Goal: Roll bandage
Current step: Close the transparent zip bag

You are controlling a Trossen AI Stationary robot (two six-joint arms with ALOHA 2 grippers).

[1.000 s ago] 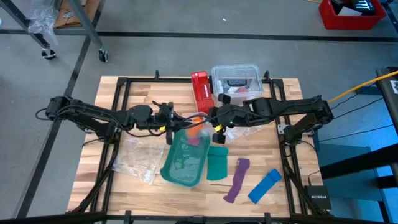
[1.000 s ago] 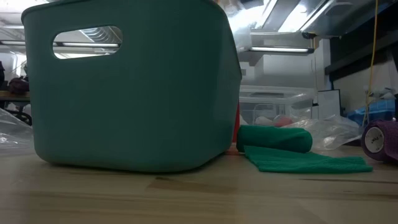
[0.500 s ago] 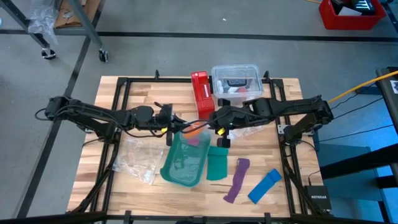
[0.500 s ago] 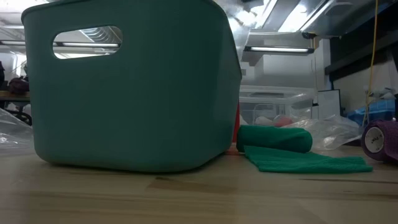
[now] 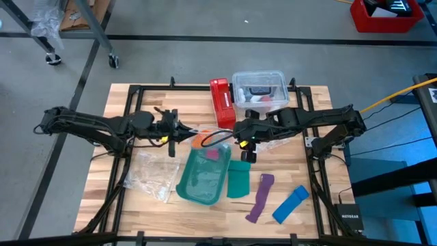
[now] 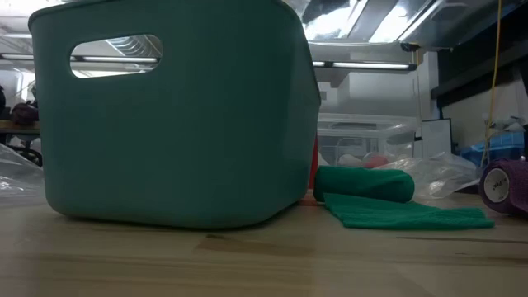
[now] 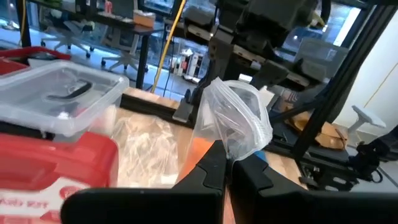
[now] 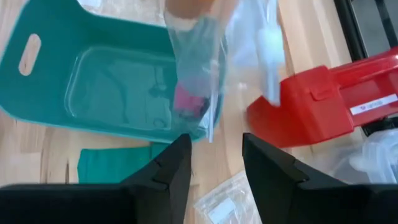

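Note:
The orange bandage [image 5: 200,140] sits inside a clear plastic bag [image 7: 235,118] held in the air over the far end of the teal basket [image 5: 203,176]. My left gripper [image 5: 180,132] is shut on that bag from the left. My right gripper [image 5: 240,139] stands open just to the bag's right, and in its own wrist view its fingers [image 8: 177,168] are spread with nothing between them. There the bag [image 8: 198,68] hangs in front of the gripper, orange [image 8: 189,7] at its top. My left gripper pinches a gathered part of the clear bag [image 7: 226,148] between its two shut fingers [image 7: 205,174]. The fingers come about level from the table's left. The bag is lifted clear, hanging over the basket with the bandage [image 7: 199,149] inside it.
A red box [image 5: 220,101] and a clear lidded container [image 5: 259,89] stand at the far edge. A green bandage [image 5: 239,179], a purple strip [image 5: 259,198] and a blue strip [image 5: 290,203] lie right of the basket. Crumpled clear bags [image 5: 153,174] lie to its left.
My left gripper has drawn back toward the table's left edge, taking the bag and the orange bandage with it, away from my right gripper. My right gripper has opened and moved a little right and down, and the bag now hangs apart from it.

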